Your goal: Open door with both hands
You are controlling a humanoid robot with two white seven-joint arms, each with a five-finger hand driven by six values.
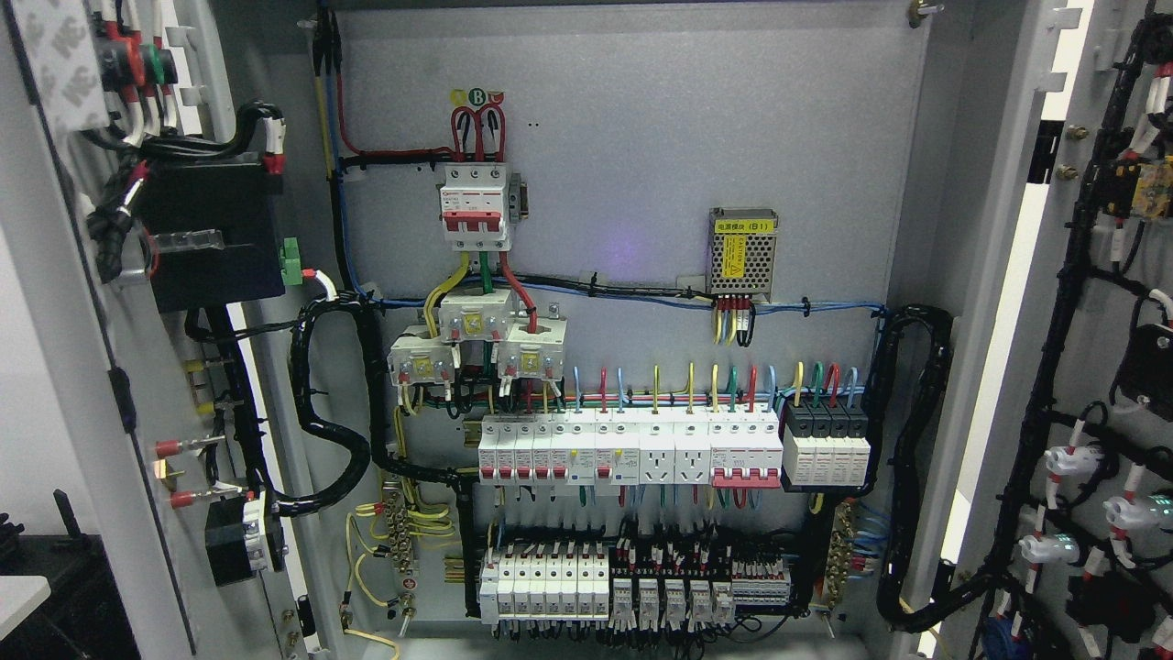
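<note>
Grey cabinet interior [641, 137] is exposed; both doors, left door [55, 367] and right door [1081, 367], are swung wide. No robot hand is seen, so its state cannot be told. Door-mounted wiring looms [330, 403] could be snagged if a door were swung further.

round green sticker [477, 96]: "B" | yellow label [744, 225] on perforated power supply [742, 261]: "(B1)", remainder illegible

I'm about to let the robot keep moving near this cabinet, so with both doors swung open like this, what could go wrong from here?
1. The left door and right door carry wired parts on their inner faces; pushing either wider could strain the black cable bundle looping to it.
2. The breaker rows sit exposed, so a reaching hand might flip a switch.
3. Neither hand is in view, so their clearance cannot be checked.
</note>
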